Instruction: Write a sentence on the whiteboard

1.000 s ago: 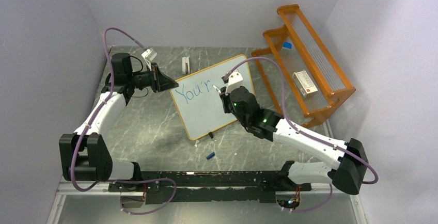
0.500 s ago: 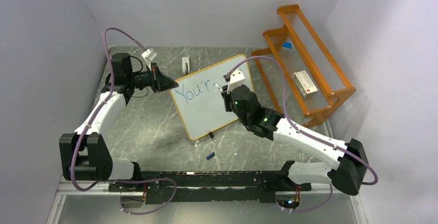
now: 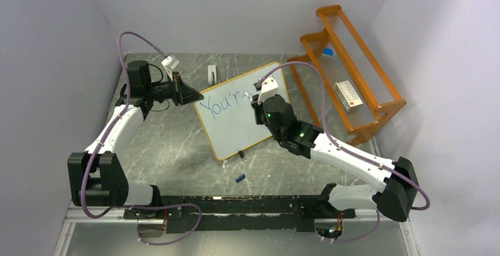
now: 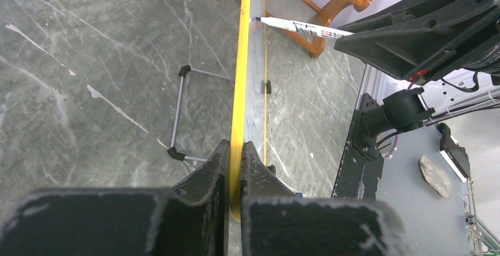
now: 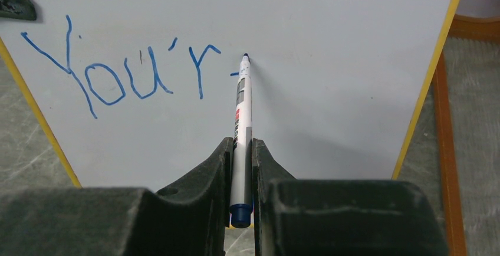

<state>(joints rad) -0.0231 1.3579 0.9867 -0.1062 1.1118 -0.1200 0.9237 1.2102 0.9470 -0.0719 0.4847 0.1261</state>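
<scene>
The whiteboard [image 3: 236,120] stands tilted on the marble table, yellow-framed, with "You'r" and a short dash in blue across its top. My left gripper [image 3: 197,97] is shut on the board's left edge; in the left wrist view the yellow frame [image 4: 238,114] runs edge-on between the jaws of my left gripper [image 4: 235,150]. My right gripper [image 5: 241,147] is shut on a white marker [image 5: 242,132] with a blue end. Its tip touches the whiteboard [image 5: 330,91] just right of the dash. The marker [image 4: 301,28] also shows tip-first against the board's face.
An orange wooden rack [image 3: 348,67] stands at the back right, with a small box on its shelf. A blue marker cap [image 3: 239,178] lies on the table in front of the board. A small white object [image 3: 211,74] sits behind the board's top edge.
The marker tip has moved up and to the right across the board, leaving a short dash after the "r". The left gripper keeps its hold on the board's edge.
</scene>
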